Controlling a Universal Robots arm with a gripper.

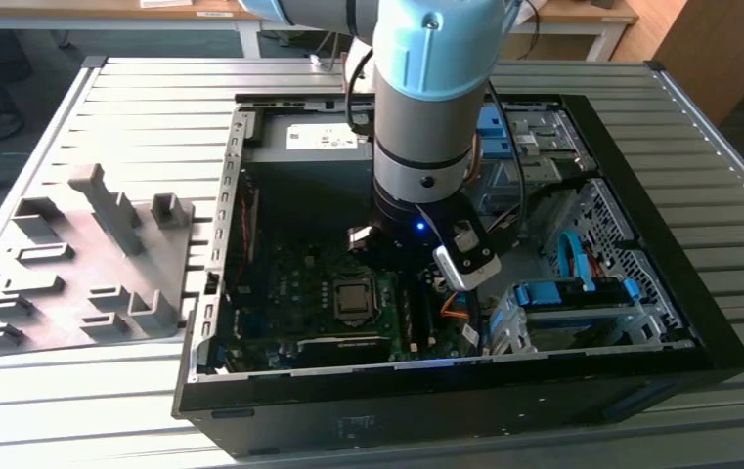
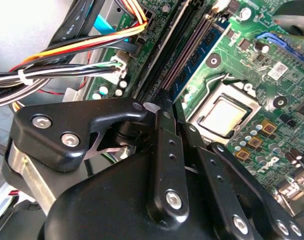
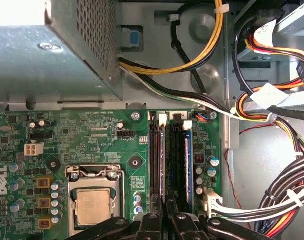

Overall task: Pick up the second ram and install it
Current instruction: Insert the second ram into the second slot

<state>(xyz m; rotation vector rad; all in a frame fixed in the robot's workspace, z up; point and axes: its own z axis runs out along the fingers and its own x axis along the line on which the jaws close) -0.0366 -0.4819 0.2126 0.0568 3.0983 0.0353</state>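
Observation:
My gripper reaches down into the open computer case, over the long black memory slots of the green motherboard. In the first wrist view its black fingers stand close together at one end of the slots. The second ram shows edge-on as a thin grey strip between two slots and runs into the narrow gap between the fingers. Another blue-green module stands in the outer slot beside it, also seen in the second wrist view.
The processor socket lies beside the slots. The grey power supply box sits beyond the board. Bundled cables crowd the slots' other side. Blue drive brackets fill the case's right in the exterior view; a grey fixture tray lies left.

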